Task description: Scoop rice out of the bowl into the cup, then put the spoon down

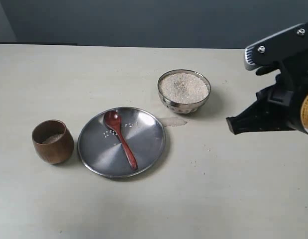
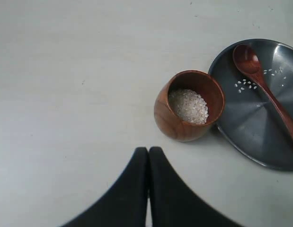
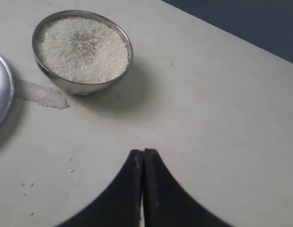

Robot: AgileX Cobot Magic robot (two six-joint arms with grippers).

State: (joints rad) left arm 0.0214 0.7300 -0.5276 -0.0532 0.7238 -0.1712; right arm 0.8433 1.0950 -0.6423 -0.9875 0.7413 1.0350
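Observation:
The steel bowl [image 1: 184, 91] [image 3: 82, 51] stands at the back of the table, filled with white rice [image 1: 183, 87] [image 3: 83, 48]. The brown wooden cup [image 1: 52, 141] [image 2: 189, 112] sits at the left with a little rice [image 2: 188, 106] in its bottom. The reddish-brown spoon [image 1: 120, 139] [image 2: 263, 83] lies free on the flat steel plate [image 1: 96, 149] [image 2: 250, 123], among a few loose grains. My right gripper [image 1: 232, 125] [image 3: 144, 152] is shut and empty, to the right of the bowl. My left gripper [image 2: 148, 150] is shut and empty, a short way from the cup; the exterior view does not show it.
A whitish smear [image 1: 172, 121] [image 3: 41, 94] marks the table between bowl and plate. Scattered grains [image 3: 27, 184] lie on the table near the plate. The table's far edge meets a dark wall [image 1: 144, 20].

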